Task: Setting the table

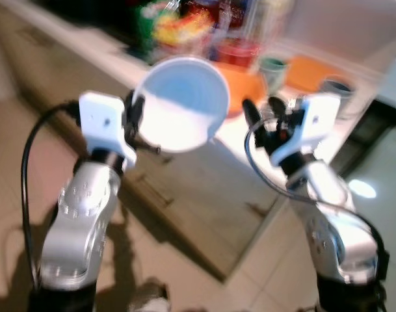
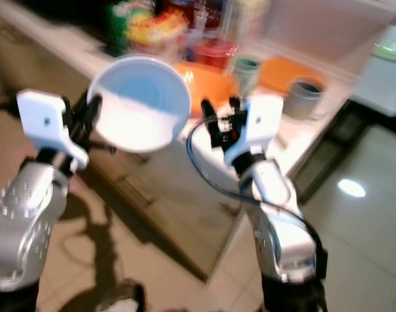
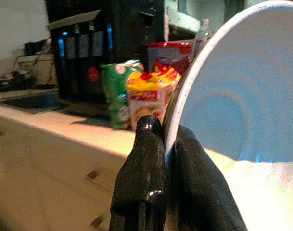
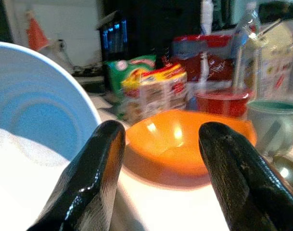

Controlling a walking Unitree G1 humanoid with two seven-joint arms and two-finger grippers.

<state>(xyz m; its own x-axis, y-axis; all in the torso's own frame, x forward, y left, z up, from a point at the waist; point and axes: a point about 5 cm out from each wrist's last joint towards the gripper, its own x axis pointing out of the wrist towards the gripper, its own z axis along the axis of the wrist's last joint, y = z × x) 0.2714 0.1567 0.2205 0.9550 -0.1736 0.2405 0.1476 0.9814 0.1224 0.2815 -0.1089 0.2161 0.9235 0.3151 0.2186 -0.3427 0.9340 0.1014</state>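
A light blue bowl (image 1: 181, 104) hangs tilted in the air in front of the white counter (image 1: 246, 138), its inside facing me. My left gripper (image 3: 166, 132) is shut on the bowl's left rim, one finger on each side of the edge. To the right of the bowl my right gripper (image 1: 261, 105) stands open with nothing between its fingers. An orange bowl (image 4: 180, 139) sits on the counter just beyond the right gripper. The eye views are blurred.
On the counter stand a green cup (image 1: 272, 68), an orange plate (image 1: 311, 71), a grey cup (image 1: 337, 88), a red container (image 1: 237, 51) and snack bags (image 3: 146, 98). Beige cabinet drawers (image 1: 184, 188) run below the counter. Tiled floor (image 1: 380, 175) lies to the right.
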